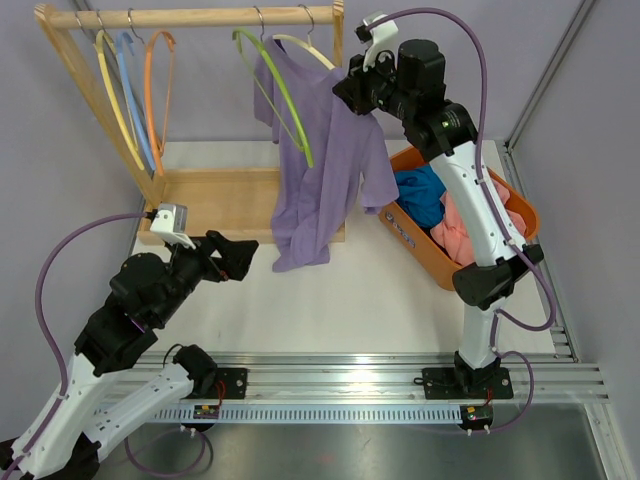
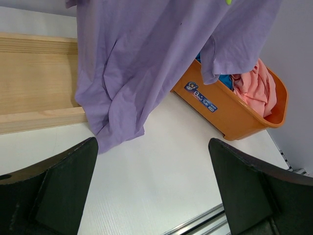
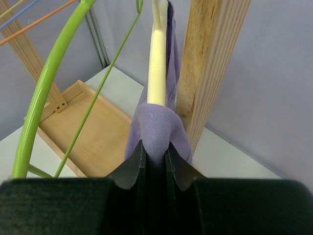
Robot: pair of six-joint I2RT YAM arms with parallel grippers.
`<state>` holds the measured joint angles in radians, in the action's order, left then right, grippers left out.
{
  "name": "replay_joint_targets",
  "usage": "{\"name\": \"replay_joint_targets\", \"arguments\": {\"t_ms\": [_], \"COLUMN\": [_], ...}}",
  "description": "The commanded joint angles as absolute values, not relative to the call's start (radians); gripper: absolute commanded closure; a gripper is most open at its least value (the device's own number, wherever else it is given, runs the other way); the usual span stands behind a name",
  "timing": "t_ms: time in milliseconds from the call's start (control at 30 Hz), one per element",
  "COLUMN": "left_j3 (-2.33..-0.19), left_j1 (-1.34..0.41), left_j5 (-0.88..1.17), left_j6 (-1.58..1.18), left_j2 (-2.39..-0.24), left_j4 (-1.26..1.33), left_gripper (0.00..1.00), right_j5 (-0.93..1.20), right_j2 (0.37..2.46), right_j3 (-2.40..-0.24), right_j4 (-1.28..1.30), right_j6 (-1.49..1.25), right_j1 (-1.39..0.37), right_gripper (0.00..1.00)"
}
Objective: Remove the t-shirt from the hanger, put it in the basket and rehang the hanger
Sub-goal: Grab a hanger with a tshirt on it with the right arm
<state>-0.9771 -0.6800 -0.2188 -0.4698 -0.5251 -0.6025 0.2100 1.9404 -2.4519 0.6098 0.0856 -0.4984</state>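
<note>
A purple t-shirt (image 1: 325,165) hangs from a cream hanger (image 1: 308,50) on the wooden rack's rail (image 1: 200,17), its hem down at the rack's base. My right gripper (image 1: 350,93) is shut on the shirt's shoulder (image 3: 157,128) at the right end of the cream hanger (image 3: 157,68). My left gripper (image 1: 243,258) is open and empty, high over the table, to the left of the shirt's hem (image 2: 115,128).
A green hanger (image 1: 285,95) hangs in front of the shirt; yellow, blue and orange hangers (image 1: 135,90) hang at the rack's left. An orange basket (image 1: 430,255) with blue and pink clothes stands at the right. The rack's post (image 3: 210,63) is beside my right gripper.
</note>
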Motion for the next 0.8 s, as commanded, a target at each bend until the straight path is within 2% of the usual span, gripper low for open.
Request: {"name": "replay_joint_targets", "arguments": {"t_ms": [0,300,767], "left_j3": [-0.977,-0.959,-0.965], "left_j1": [-0.683,-0.683,-0.683], "left_j5": [-0.242,-0.247,-0.25], "left_j6": [-0.474,-0.488,-0.488], "left_j2": [-0.525,-0.502,-0.499], "left_j4": [-0.566,-0.569,-0.581], "left_gripper": [0.01,0.01,0.01], "right_j5": [0.253,0.259,0.285], "right_j2": [1.853,1.815,1.632], "right_j3": [-2.462,-2.433,-2.188], "right_j4": [0.388,0.305,0.282], "right_j6": [0.075,0.049,0.12], "right_j1": [-0.511,-0.512,-0.506], "right_gripper": [1.0,1.0,1.0]}}
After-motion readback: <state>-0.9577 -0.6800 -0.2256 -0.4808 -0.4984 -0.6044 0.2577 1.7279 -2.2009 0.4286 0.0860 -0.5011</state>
